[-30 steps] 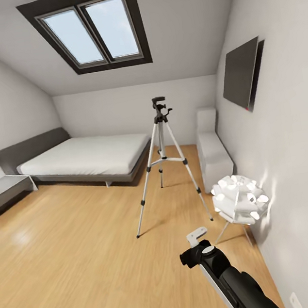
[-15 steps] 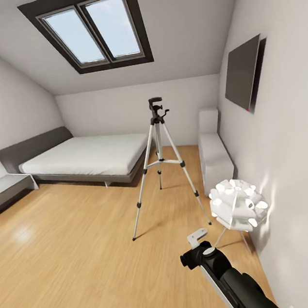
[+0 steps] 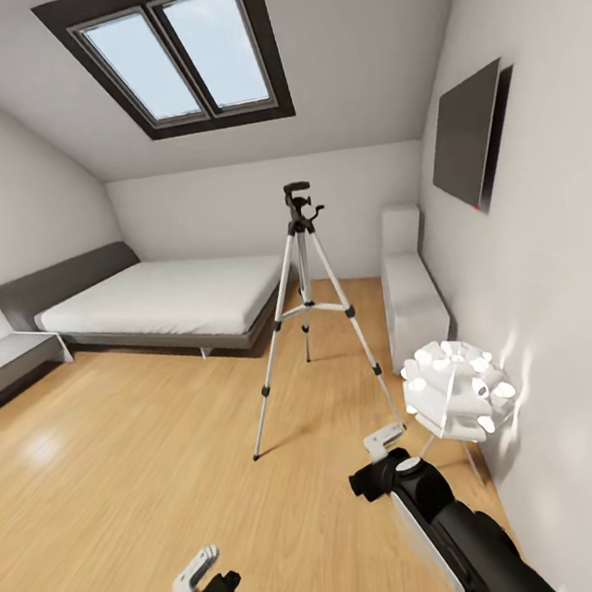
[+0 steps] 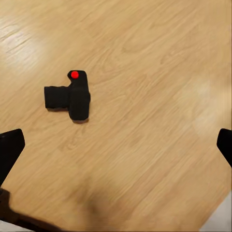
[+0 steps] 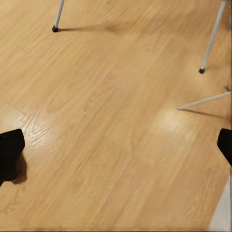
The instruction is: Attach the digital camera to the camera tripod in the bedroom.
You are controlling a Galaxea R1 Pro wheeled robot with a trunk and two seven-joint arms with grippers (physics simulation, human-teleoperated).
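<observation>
Camera down on the floor, tripod waiting mid-room.

The digital camera (image 4: 70,97) lies on the light wood floor (image 3: 123,471), between the spread fingers of the left gripper (image 4: 116,145) but well beyond their tips, nothing touching it. That gripper hangs wide open and empty. The right gripper (image 5: 116,145) is splayed wide over bare boards, holding nothing, near the feet of the camera tripod (image 3: 310,313), which stands upright between the bed (image 3: 165,300) and the spiky white floor lamp (image 3: 458,391).

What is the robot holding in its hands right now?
Nothing. The digital camera lies on the wood floor, apart from the left gripper, whose fingers are spread wide. The right gripper is open over bare floor too.
</observation>
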